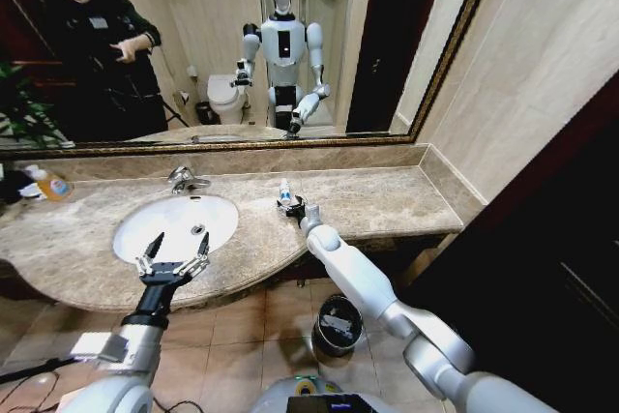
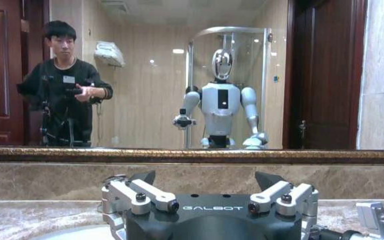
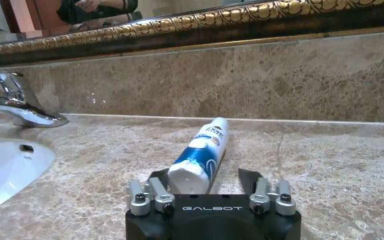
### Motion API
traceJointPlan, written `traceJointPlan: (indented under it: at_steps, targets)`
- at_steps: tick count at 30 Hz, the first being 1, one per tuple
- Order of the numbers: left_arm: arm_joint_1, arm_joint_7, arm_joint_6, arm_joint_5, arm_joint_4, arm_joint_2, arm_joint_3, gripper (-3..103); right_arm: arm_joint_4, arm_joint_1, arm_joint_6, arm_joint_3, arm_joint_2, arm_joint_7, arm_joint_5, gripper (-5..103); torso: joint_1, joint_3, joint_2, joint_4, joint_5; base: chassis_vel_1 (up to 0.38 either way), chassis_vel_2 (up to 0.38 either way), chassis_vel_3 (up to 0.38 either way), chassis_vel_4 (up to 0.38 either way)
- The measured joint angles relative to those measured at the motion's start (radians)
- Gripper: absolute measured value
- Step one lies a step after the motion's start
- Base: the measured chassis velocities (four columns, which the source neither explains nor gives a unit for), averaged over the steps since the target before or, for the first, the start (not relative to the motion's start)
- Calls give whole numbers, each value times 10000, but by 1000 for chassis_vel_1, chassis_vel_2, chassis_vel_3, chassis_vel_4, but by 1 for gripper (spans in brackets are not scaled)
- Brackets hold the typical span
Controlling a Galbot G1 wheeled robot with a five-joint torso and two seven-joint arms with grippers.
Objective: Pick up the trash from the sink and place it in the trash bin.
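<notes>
Right gripper (image 3: 209,192), jaws spread, is straddling the cap end of a blue-and-white tube (image 3: 202,157) lying on the marble counter (image 3: 325,160) beside the sink (image 1: 174,224); likely light, squashy and slick, it is best pinched mid-body.

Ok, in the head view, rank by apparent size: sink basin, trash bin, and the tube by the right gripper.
1. sink, clearly largest.
2. trash bin, on the floor below the counter.
3. toothpaste tube, smallest, lying on the counter at the right gripper.
The bin sits farther from the camera, yet the order holds.

"GALBOT" on both end effectors (image 2: 209,207) (image 3: 212,208)
</notes>
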Motion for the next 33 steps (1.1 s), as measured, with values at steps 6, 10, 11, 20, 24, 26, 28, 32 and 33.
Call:
traceJointPlan:
  at_steps: [6,10,11,20,24,26,28,32,33]
  targets:
    - [0,0,0,0,0,1,0,100,-62,-26,59,36,12,-4,-63,45,0,-1,1,0,0,0,0,0,0]
    - [0,0,0,0,0,0,0,100,-57,-37,77,47,-4,-6,-66,36,0,-1,1,0,1,0,0,0,0]
    - [0,0,0,0,0,0,0,100,-39,-40,80,52,-19,-7,-66,33,0,0,1,0,1,0,0,0,0]
    - [0,0,0,0,0,0,0,100,698,-273,116,231,-253,-3,-114,30,0,0,1,0,0,0,0,0,0]
    - [0,0,0,0,0,0,0,100,1751,-637,64,333,-681,6,-119,30,0,0,1,0,0,0,0,0,0]
    - [0,0,0,0,0,0,0,100,2392,-887,71,426,-999,8,-121,30,0,-1,1,1,2,0,0,0,0]
    - [0,0,0,0,0,0,0,100,2706,-1067,139,515,-1211,-25,-151,30,-1,-1,1,1,0,0,0,0,0]
    - [0,4,0,0,0,0,1,100,3664,-1918,520,997,-1983,-579,-121,30,-1,-1,1,1,1,0,0,0,0]
    - [0,-2,0,0,0,0,0,100,3831,-2108,543,1084,-2120,-678,-47,30,-1,-1,1,0,-1,0,0,0,0]
